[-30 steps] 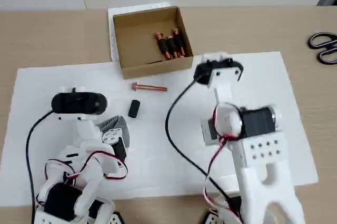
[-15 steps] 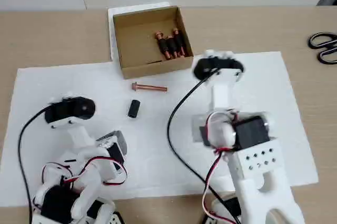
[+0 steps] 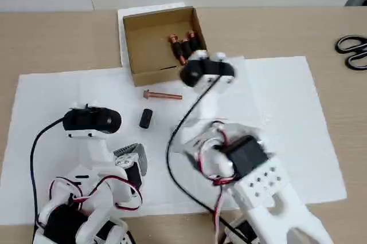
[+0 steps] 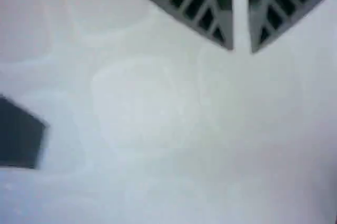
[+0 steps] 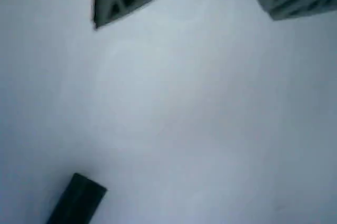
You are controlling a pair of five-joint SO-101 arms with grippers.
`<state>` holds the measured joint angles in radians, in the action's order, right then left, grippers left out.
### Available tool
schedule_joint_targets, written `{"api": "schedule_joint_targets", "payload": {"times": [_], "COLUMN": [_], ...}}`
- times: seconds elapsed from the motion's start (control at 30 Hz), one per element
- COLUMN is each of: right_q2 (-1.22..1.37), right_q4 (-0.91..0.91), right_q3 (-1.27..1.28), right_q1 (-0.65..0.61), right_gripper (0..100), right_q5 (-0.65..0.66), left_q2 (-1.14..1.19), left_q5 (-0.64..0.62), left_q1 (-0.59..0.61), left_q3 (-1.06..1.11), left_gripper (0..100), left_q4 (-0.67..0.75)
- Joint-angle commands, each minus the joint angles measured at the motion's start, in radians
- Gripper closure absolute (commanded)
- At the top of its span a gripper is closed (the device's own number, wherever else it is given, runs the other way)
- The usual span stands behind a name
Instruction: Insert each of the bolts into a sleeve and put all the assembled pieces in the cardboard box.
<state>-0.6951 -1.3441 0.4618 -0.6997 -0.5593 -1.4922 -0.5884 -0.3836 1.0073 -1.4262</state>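
An open brown cardboard box sits at the far side of the light wooden desk. Along its right-hand inner wall lie several assembled copper-and-black pieces, so that part of the job looks done. One pair is left. A long copper-coloured metal bolt lies flat just outside the box's near wall, and a short black cylindrical sleeve lies a little farther from the box. They are apart, both on the white paper sheet. The right gripper hangs low over the paper with its jaws spread wide and empty, and the sleeve shows nearby in the right wrist view. This reads as a readiness to pick up one of the two parts. The left gripper is farther from the box than the sleeve, with its jaws all but together on nothing, seemingly waiting its turn. The bolt's closeness to the box wall could crowd a jaw on that side, and the right arm's wrist housing overhangs the box's near right corner. Black-handled scissors lie well off to the box's right.
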Motion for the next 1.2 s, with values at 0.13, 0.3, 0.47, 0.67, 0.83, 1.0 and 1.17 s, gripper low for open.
{"api": "schedule_joint_targets", "payload": {"times": [0.13,0.3,0.47,0.67,0.83,1.0,1.17], "right_q2": [0.285,0.479,0.661,0.825,0.923,1.038,1.082], "right_q4": [0.142,0.225,0.269,0.407,0.470,0.527,0.549], "right_q3": [-0.078,-0.230,-0.356,-0.443,-0.506,-0.506,-0.506], "right_q1": [-0.036,-0.038,-0.047,-0.125,-0.099,-0.039,-0.038], "right_gripper": [43.9,43.9,43.9,43.9,44.0,44.0,44.0], "right_q5": [-0.089,-0.270,-0.413,-0.419,-0.417,-0.396,-0.385], "left_q2": [-0.003,-0.003,-0.003,-0.003,-0.003,-0.003,-0.003], "left_q5": [0.081,0.081,0.123,0.319,0.327,0.324,0.327], "left_q1": [0.000,0.020,0.235,0.586,0.611,0.609,0.608], "left_q3": [-0.050,-0.047,-0.031,0.002,0.005,0.002,0.004], "left_gripper": [99,99,99,99,99,99,99], "left_q4": [-0.003,-0.005,0.015,0.123,0.135,0.143,0.140]}}
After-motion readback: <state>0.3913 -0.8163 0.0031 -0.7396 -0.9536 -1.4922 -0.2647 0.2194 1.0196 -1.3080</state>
